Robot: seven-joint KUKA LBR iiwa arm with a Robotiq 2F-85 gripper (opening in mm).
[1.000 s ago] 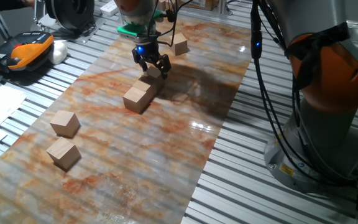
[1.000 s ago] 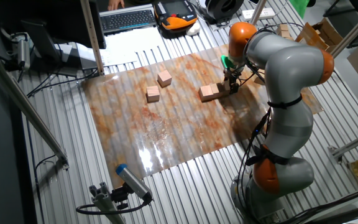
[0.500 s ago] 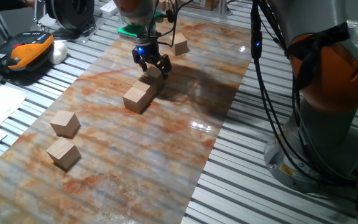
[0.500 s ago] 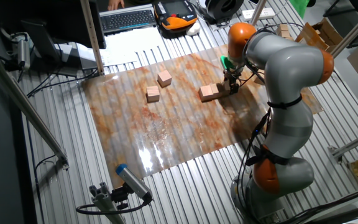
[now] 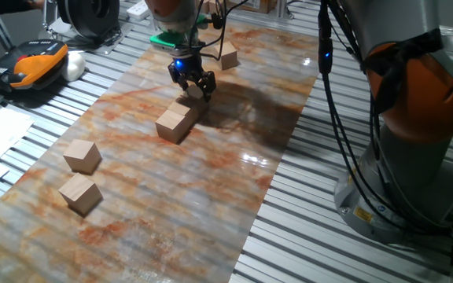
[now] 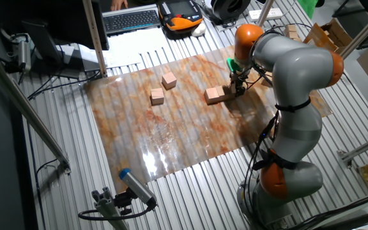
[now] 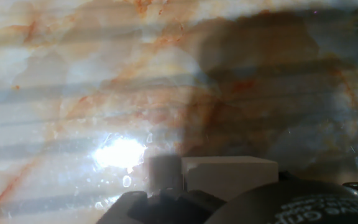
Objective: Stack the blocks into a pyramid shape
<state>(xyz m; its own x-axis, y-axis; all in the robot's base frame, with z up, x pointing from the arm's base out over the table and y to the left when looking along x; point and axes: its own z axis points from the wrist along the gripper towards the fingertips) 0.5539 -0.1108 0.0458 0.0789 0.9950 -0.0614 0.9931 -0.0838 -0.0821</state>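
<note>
Six-cube pyramid not yet built; only a short row on the marbled orange-and-grey mat (image 5: pixel 211 181). Gripper (image 5: pixel 193 85) down low over the far end of that row, black fingers either side of a tan wooden block (image 5: pixel 193 96), which sits touching, or very nearly touching, the next block (image 5: pixel 174 124) of the row. Whether the fingers actually press on the far block, or merely straddle it, not clear from either fixed camera, and the hand camera shows only a pale block face (image 7: pixel 229 176) low in the picture just above the dark gripper body, over shadowed mat. Seen from the other side, the same row of three blocks (image 6: pixel 215 95) at the gripper (image 6: pixel 237 87), with the grey and orange arm (image 6: pixel 286 83) bending over them. Two more loose blocks near the front left of the mat, one (image 5: pixel 82 156) just behind the other (image 5: pixel 80 194), close together but apart, well away from the row. A sixth block (image 5: pixel 228 56) lying alone beyond the gripper, near the far edge of the mat. Off the mat on the slatted table (image 5: pixel 321 228), an orange-and-black handheld device (image 5: pixel 38 63) to the far left, and a keyboard (image 6: pixel 131 19) in the other fixed view.
</note>
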